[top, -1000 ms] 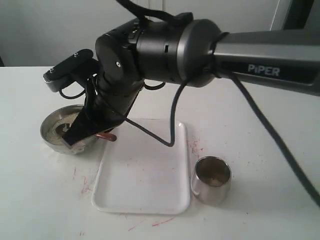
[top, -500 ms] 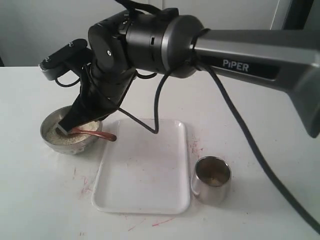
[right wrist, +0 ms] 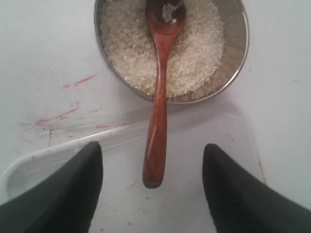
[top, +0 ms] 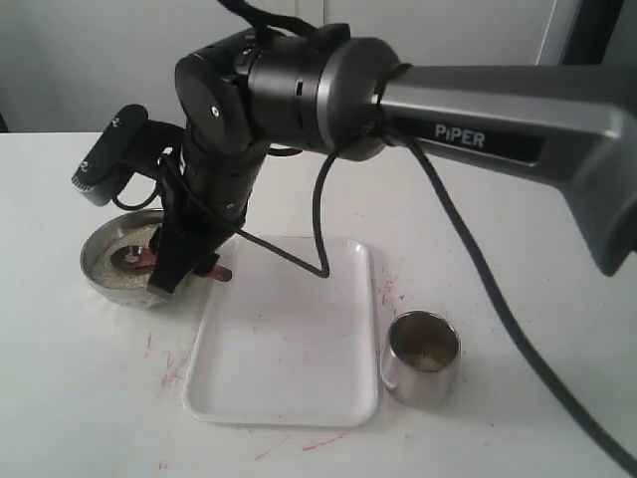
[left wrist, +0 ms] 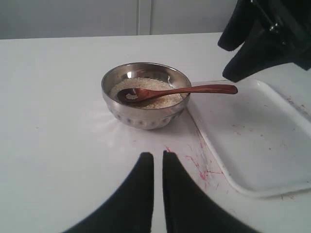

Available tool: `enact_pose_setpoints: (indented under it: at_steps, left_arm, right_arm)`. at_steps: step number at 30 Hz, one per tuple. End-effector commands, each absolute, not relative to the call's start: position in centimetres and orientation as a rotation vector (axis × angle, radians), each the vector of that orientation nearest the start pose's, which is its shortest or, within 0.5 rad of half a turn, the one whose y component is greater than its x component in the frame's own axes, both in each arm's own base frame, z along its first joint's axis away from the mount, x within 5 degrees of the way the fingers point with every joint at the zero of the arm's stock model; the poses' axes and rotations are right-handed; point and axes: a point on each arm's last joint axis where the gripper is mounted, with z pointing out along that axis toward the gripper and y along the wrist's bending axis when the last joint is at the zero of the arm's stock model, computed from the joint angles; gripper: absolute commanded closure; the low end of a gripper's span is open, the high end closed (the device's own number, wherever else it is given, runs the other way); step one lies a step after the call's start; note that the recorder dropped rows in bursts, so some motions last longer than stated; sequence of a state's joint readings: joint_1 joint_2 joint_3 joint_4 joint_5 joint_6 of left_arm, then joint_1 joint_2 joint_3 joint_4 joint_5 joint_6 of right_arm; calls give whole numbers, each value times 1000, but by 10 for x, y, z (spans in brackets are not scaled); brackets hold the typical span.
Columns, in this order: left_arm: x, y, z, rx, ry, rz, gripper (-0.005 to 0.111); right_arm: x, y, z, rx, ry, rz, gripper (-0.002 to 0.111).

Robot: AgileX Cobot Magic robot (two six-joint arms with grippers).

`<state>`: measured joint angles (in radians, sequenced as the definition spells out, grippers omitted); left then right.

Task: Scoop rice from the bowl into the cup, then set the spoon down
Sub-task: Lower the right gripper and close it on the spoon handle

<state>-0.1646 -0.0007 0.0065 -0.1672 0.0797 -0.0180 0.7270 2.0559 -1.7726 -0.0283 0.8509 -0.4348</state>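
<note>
The steel bowl stands at the left, holding rice. The brown spoon rests in it, scoop on the rice with a few grains in it, handle end sticking out over the tray corner. My right gripper is open just above that handle end, one finger on each side and not touching it. My left gripper hovers well above the table short of the bowl, shut on nothing. The steel cup stands at the right with a little rice inside.
A white tray lies between bowl and cup, with red marks on the table around it. The right arm's thick body reaches across from the right and hides part of the bowl in the exterior view.
The right wrist shifted slightly and turned, and its gripper opened above the spoon's handle end. The spoon, bowl and cup have stayed where they were.
</note>
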Motion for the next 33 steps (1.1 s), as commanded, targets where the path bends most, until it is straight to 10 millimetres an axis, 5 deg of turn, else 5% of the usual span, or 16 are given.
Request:
enact_pose_setpoints:
  at_steps: [1, 24, 33]
  left_arm:
    - [55, -11, 206, -8, 1566, -299, 92]
    - [55, -11, 206, -8, 1566, -299, 92]
    - [55, -11, 206, -8, 1566, -299, 92]
  right_arm:
    - [351, 307, 233, -1467, 2217, 88, 51]
    - [362, 309, 224, -1381, 2201, 107, 55]
    - [365, 311, 202, -1393, 2257, 102, 55]
